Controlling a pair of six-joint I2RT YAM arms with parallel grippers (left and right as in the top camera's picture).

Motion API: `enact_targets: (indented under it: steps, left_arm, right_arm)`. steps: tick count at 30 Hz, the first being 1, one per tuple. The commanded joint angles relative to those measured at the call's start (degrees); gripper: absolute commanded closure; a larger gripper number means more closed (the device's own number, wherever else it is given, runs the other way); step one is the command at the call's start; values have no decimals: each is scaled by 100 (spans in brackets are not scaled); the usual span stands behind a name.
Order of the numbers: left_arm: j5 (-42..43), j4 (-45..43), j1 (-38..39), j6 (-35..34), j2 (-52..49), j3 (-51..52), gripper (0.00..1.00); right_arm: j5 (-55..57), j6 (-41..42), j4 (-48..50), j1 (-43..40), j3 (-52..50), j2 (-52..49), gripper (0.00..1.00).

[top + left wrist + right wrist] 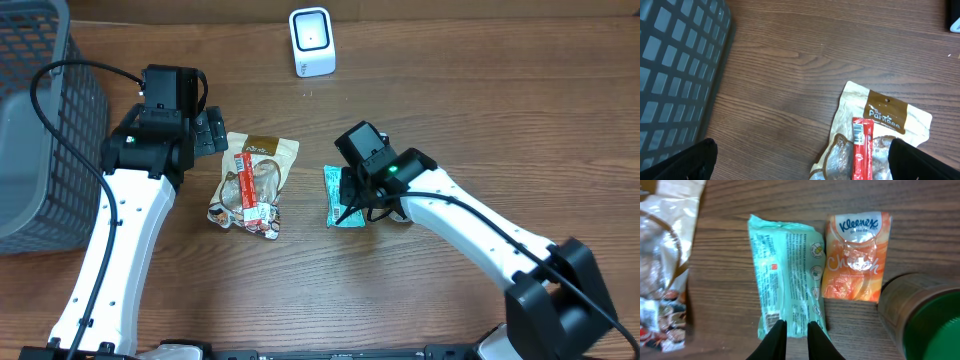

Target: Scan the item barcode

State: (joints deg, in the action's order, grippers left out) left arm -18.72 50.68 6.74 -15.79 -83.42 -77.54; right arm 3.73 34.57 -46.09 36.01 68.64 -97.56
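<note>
A teal packet [787, 265] lies lengthwise on the wooden table, printed side up, with a small barcode near its close end; from overhead it [334, 214] sits at mid-table. My right gripper [795, 330] [352, 198] is narrowed to a slim gap at that close end and hovers above the packet's edge. The white scanner [311, 41] stands at the far edge of the table. My left gripper [802, 162] [210, 132] hangs wide open above the table, with only its black fingertips [692, 160] showing at the bottom corners and nothing held.
A tan snack bag [880, 125] [255, 180] with a red stick pack [862, 150] on it lies left of the teal packet. An orange Kleenex pack [856, 255] and a green-topped can [925, 320] lie to its right. A grey mesh basket [40, 120] [675, 65] fills the left side.
</note>
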Motion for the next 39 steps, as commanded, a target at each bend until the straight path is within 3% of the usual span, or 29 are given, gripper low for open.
enact_targets:
  steps: [1, 8, 30, 39]
  left_arm:
    - [-90, -7, 4, -9, 26, -101, 0]
    - [-90, -7, 2, -9, 26, -98, 0]
    - [-90, -7, 2, -9, 26, -101, 0]
    - [-90, -7, 2, -9, 26, -101, 0]
  right_arm:
    - [177, 372, -9, 15, -35, -330, 83]
    - [-146, 638, -76, 15, -35, -802, 75]
    - [-1080, 638, 413, 358, -39, -828, 60]
    - [-601, 614, 437, 358, -39, -828, 55]
